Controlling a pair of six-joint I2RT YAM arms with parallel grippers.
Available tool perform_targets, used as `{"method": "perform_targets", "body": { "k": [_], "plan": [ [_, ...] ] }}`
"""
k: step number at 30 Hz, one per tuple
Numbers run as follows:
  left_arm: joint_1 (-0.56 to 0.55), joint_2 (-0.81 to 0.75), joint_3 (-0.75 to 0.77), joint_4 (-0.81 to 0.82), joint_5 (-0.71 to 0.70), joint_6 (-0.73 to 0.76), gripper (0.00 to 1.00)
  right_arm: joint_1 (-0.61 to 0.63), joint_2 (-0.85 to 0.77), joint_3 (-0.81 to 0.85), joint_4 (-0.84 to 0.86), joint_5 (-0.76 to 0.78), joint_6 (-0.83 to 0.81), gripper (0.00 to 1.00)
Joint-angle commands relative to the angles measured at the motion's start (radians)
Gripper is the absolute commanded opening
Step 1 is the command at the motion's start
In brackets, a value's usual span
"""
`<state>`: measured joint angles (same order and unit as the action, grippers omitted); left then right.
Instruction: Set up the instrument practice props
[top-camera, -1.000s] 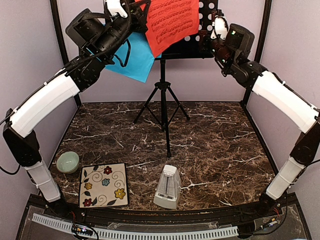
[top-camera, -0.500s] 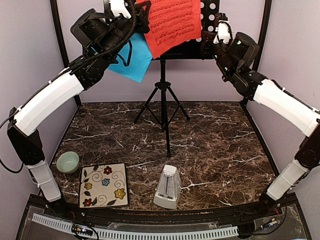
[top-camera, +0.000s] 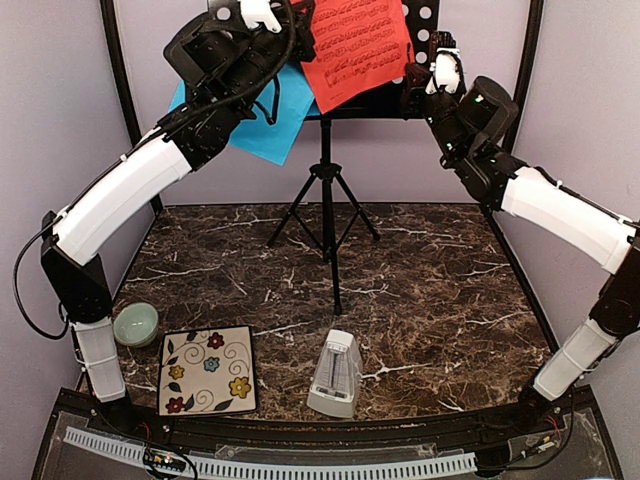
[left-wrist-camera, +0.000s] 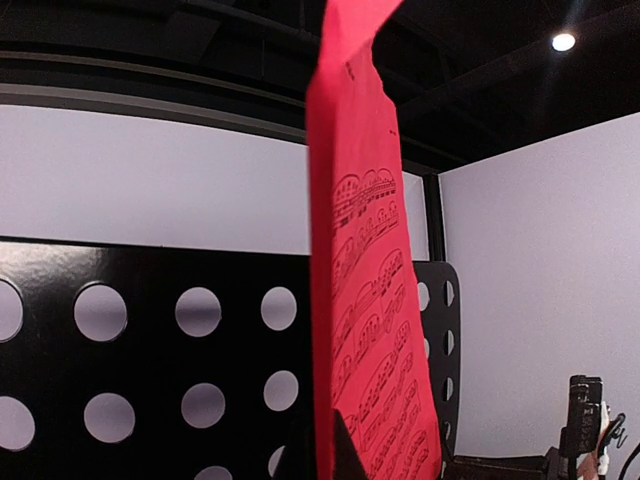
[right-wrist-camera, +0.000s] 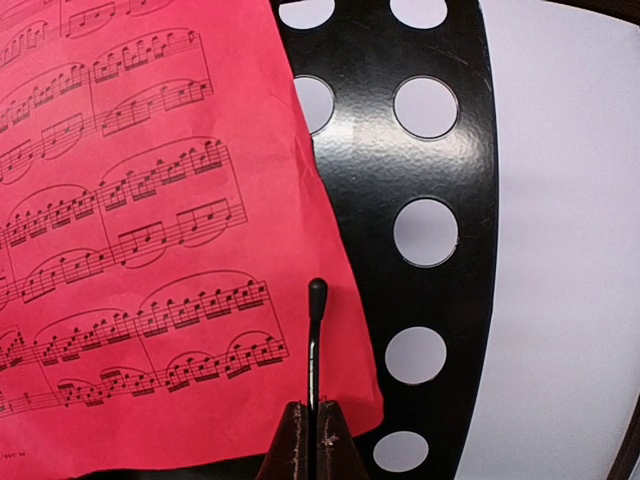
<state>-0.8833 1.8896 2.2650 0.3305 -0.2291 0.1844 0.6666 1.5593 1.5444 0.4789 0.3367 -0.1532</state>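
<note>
**Seating the red sheet on the music stand: placement in hand**

Landmark: music stand (top-camera: 325, 200), upright at the back of the worktop (top-camera: 440, 300).

Positions:
- The red sheet (top-camera: 355, 45) lies tilted across the front of the stand's perforated desk (right-wrist-camera: 440, 170). Its lower right corner is just inside the desk's right edge.
- The blue sheet (top-camera: 268, 118) hangs off the left of the desk, behind the left arm. I cannot tell what supports it.
- The metronome (top-camera: 335, 375) sits on the worktop in front of the stand's feet, well apart from them.

Grippers:
- The left gripper (top-camera: 262, 14) is at the desk's upper left. The wrist view shows the red sheet edge-on, rising straight out from between the jaws, so I read them as pinched on its edge.
- The right gripper (top-camera: 443, 68) is at the desk's right side. Its jaws are closed around a thin black retainer wire (right-wrist-camera: 316, 330), whose ball tip stands over the sheet's lower right corner.

Judgement on the step:
- The sheet is skewed, so it should be rotated square and its bottom edge lowered onto the ledge before release.
- The wire should be held off the paper until the sheet lies flat, then let down onto the corner.
- Risks are the paper creasing under a twisting pinch, and the light stand tipping if either arm pushes on it.
</note>
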Motion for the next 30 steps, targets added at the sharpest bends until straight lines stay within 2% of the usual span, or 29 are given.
{"method": "perform_targets", "body": {
  "k": [1, 5, 10, 17, 30],
  "plan": [
    [0.006, 0.002, 0.039, 0.005, -0.035, 0.032, 0.0, -0.007, -0.031, -0.036, 0.07, 0.004, -0.029, 0.0],
    [0.007, 0.028, 0.08, -0.006, 0.004, 0.049, 0.0, -0.007, -0.028, -0.045, 0.083, -0.033, -0.051, 0.0],
    [0.015, 0.058, 0.109, -0.04, 0.214, 0.128, 0.0, -0.007, -0.021, -0.046, 0.084, -0.08, -0.072, 0.0],
    [0.049, 0.09, 0.162, -0.119, 0.366, 0.203, 0.0, -0.007, -0.021, -0.055, 0.084, -0.119, -0.084, 0.0],
    [0.066, 0.141, 0.22, -0.136, 0.452, 0.237, 0.0, -0.007, -0.009, -0.043, 0.08, -0.17, -0.091, 0.0]
  ]
}}
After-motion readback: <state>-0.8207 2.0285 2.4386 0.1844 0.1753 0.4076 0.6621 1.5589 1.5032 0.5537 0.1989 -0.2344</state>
